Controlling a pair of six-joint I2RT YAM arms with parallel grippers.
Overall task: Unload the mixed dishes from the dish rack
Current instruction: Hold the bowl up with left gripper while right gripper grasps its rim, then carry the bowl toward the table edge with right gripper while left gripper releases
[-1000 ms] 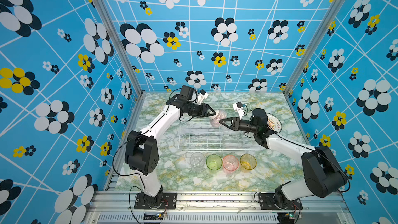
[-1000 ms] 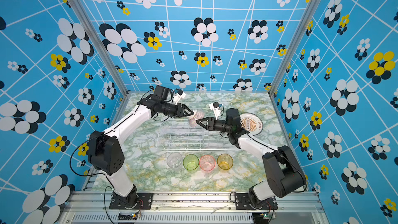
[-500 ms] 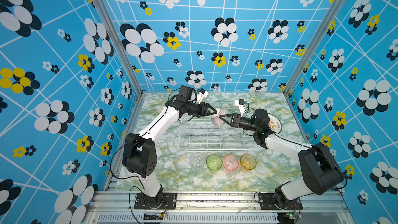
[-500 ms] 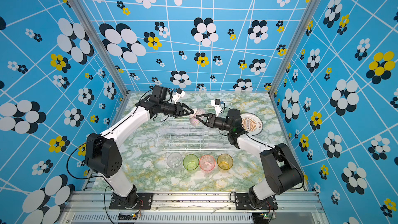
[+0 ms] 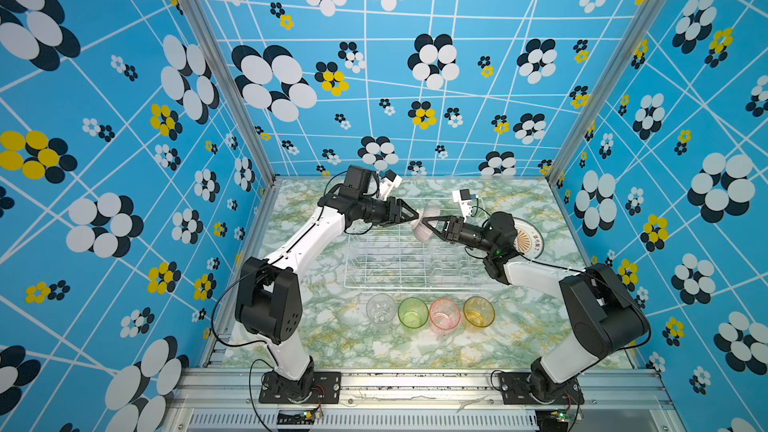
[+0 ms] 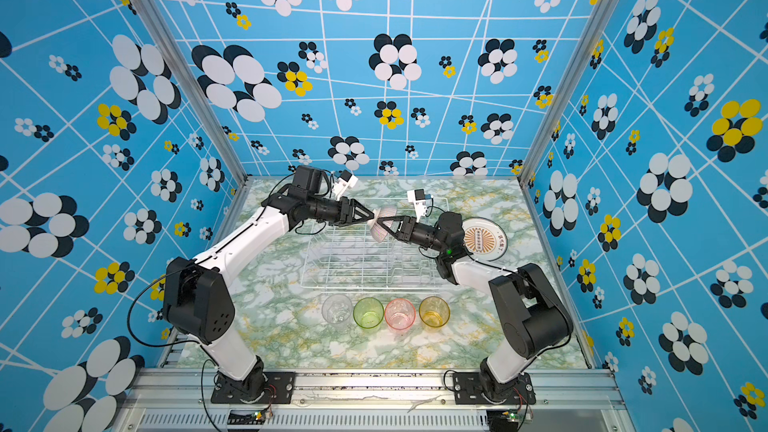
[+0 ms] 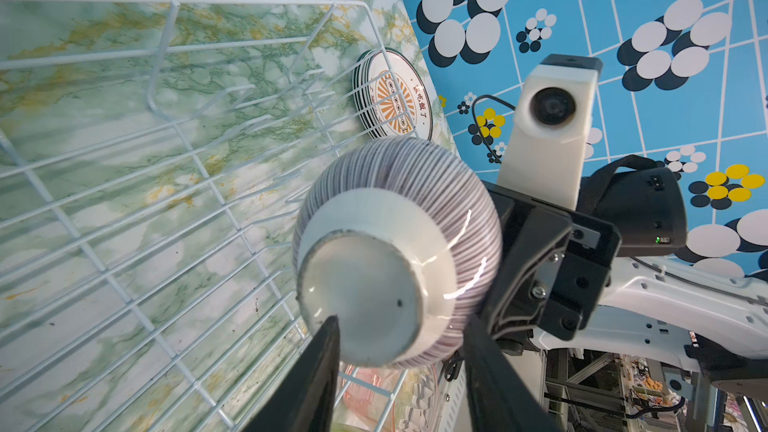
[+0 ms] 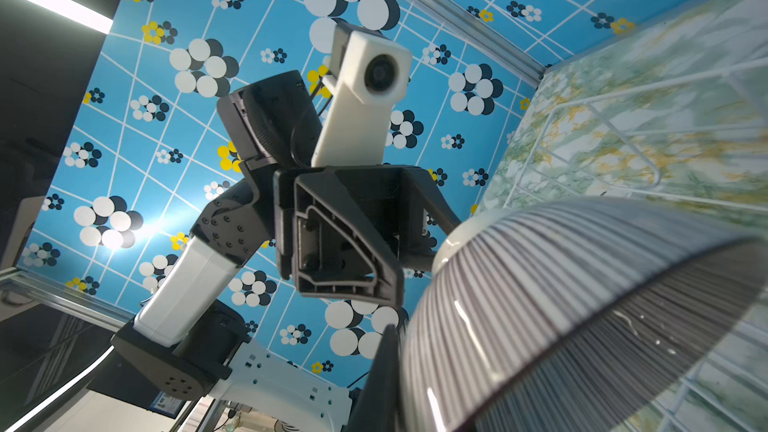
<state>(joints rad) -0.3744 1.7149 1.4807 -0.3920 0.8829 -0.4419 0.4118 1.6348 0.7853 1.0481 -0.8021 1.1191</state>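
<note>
A pink-striped ribbed bowl (image 5: 424,224) (image 6: 380,227) hangs on its side above the far edge of the white wire dish rack (image 5: 399,261) (image 6: 357,261), between both grippers. My left gripper (image 5: 417,217) (image 7: 401,320) is shut on the bowl (image 7: 395,209), its fingers astride the white foot. My right gripper (image 5: 432,226) is shut on the bowl's rim. In the right wrist view one finger (image 8: 386,367) presses on the outer wall of the bowl (image 8: 582,305) and the other is hidden inside. A stack of sunburst plates (image 5: 531,238) (image 7: 395,101) lies right of the rack.
A clear tumbler (image 5: 380,311), a green tumbler (image 5: 412,312), a pink tumbler (image 5: 444,314) and an amber tumbler (image 5: 478,312) stand in a row on the marbled table in front of the rack. Patterned blue walls close in the back and both sides.
My right gripper has shut on the bowl's rim. The left gripper has kept the bowl in about the same place.
</note>
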